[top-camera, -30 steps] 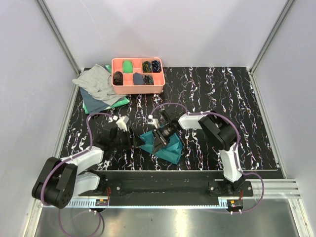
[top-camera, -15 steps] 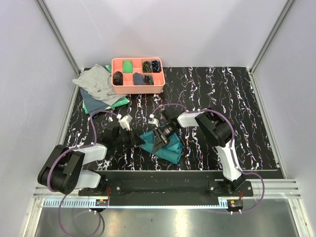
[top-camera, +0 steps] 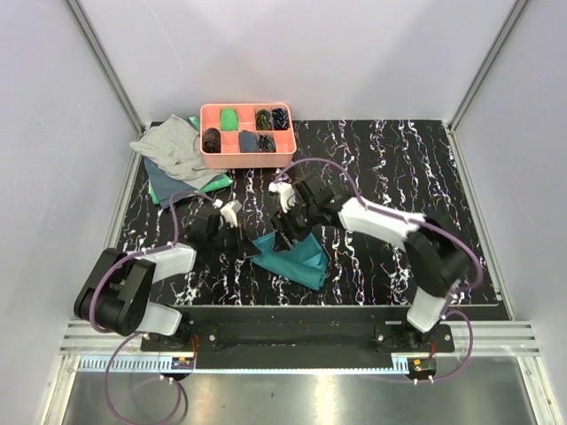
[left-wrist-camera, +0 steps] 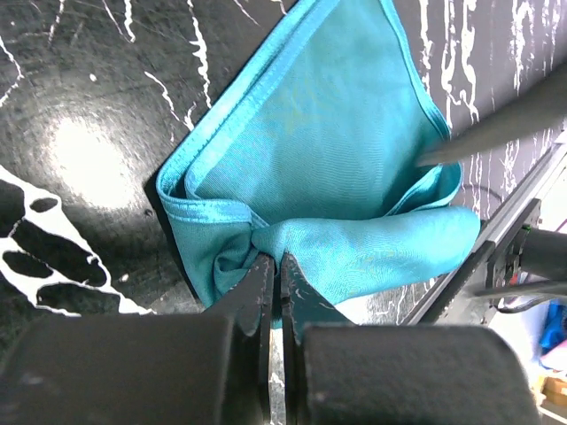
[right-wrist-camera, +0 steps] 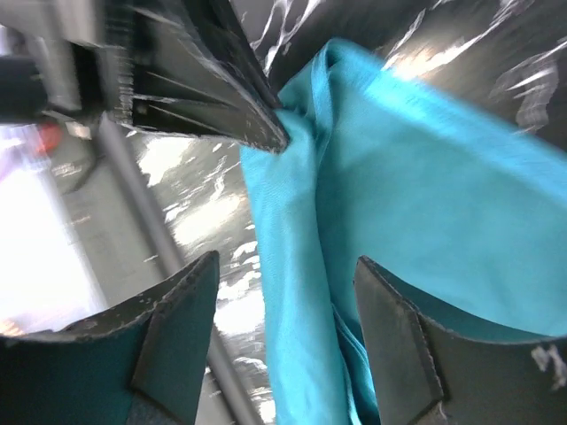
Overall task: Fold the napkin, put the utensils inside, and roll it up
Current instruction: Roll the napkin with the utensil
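The teal napkin [top-camera: 291, 257] lies folded and bunched on the black marbled table, near the front middle. My left gripper [top-camera: 244, 247] is at its left corner, and in the left wrist view the gripper [left-wrist-camera: 275, 258] is shut on a pinched fold of the napkin [left-wrist-camera: 328, 150]. My right gripper [top-camera: 285, 232] hovers over the napkin's far edge. In the right wrist view this gripper [right-wrist-camera: 285, 266] stands open, with a raised ridge of the napkin [right-wrist-camera: 425, 177] between its fingers but not gripped. The utensils are out of view.
A salmon compartment tray [top-camera: 209, 158] with rolled cloths stands at the back left. Beside it lie a light grey cloth [top-camera: 170, 149] and a dark teal cloth [top-camera: 166, 188] over a green one. A metal rail [top-camera: 310, 329] runs along the near edge.
My left gripper has shut on the napkin's left corner. My right gripper has opened, letting go of the cloth, and its arm has stretched out further over the table.
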{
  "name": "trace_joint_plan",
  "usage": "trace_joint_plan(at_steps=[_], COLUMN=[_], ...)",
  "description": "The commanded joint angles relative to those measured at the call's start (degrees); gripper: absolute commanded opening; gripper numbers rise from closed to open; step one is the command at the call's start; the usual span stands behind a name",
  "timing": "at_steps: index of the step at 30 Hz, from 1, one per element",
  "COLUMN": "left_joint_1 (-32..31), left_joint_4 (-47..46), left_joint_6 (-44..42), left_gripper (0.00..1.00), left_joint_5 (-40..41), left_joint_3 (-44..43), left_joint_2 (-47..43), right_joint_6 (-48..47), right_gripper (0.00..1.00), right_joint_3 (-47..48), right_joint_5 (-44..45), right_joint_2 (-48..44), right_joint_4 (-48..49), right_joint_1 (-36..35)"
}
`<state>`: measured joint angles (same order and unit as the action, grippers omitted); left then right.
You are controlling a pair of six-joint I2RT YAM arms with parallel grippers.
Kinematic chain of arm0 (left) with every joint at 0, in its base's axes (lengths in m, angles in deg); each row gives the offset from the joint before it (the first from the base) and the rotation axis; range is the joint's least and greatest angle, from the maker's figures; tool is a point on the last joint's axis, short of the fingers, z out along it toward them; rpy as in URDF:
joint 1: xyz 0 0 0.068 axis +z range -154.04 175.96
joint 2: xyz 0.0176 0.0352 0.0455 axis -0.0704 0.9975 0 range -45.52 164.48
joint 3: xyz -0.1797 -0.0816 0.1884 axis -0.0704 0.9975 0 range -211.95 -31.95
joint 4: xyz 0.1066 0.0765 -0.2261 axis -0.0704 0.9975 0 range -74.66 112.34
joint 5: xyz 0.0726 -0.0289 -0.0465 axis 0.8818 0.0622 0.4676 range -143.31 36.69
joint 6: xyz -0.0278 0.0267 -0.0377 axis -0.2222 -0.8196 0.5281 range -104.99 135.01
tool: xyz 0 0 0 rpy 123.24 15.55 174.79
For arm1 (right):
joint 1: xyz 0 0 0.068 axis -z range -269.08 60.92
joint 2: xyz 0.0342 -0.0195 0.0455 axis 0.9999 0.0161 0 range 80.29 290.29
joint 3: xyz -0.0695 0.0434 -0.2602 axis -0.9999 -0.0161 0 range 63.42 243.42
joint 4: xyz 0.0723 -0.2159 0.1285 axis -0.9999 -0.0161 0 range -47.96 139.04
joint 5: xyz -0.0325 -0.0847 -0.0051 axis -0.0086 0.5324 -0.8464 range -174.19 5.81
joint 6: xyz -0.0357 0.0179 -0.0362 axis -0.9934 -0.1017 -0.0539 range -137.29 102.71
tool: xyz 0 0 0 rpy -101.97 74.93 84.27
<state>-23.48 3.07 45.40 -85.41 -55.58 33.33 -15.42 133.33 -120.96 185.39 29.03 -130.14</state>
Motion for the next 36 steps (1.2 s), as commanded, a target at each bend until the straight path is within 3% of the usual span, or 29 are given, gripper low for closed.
trace_joint_plan(at_steps=[1, 5, 8, 17, 21, 22, 26, 29, 32, 36], left_joint_1=[0.02, 0.02, 0.02, 0.02, 0.02, 0.02, 0.02, 0.02, 0.19, 0.63], left_joint_4=[7.6, 10.95, 11.39, 12.1, 13.24, 13.15, 12.71, 12.89, 14.11, 15.43], left_joint_6=[-0.16, -0.25, 0.11, -0.33, -0.68, -0.77, -0.69, -0.77, -0.86, -1.03], left_gripper=[0.0, 0.0, 0.0, 0.0, 0.0, 0.02, 0.21, 0.49, 0.61, 0.67], left_joint_5=[1.34, 0.72, 0.37, 0.19, -0.07, -0.25, -0.51, 0.54, 3.7, 8.61], left_joint_3=[-5.18, -7.91, -8.79, -10.29, -10.55, -10.73, -11.08, -11.17, -11.43, -10.2], left_joint_2=[3.06, 7.18, 8.68, 9.48, 9.66, 9.57, 8.61, 6.32, 2.99, -1.41], right_joint_6=[-6.86, -9.16, -10.39, -14.17, -14.09, -13.82, -11.54, -9.17, -6.8, -4.6], right_gripper=[0.72, 0.73, 0.74, 0.75, 0.65, 0.54, 0.4, 0.33, 0.29, 0.28], right_joint_3=[-6.69, -12.42, -14.45, -14.8, -14.36, -14.19, -12.96, -12.96, -13.04, -12.87], right_joint_5=[26.64, 42.71, 48.09, 50.66, 48.47, 48.29, 42.77, 36.7, 27.48, 18.16], right_joint_2=[-11.03, -13.87, -13.17, -6.84, -4.82, -3.68, -1.48, -1.21, -1.3, -0.69], right_joint_4=[5.49, 11.04, 13.33, 15.61, 15.09, 14.74, 11.93, 10.79, 10.17, 9.2], right_joint_1=[-10.58, -17.91, -21.5, -24.77, -24.77, -24.68, -23.28, -21.26, -18.36, -15.02])
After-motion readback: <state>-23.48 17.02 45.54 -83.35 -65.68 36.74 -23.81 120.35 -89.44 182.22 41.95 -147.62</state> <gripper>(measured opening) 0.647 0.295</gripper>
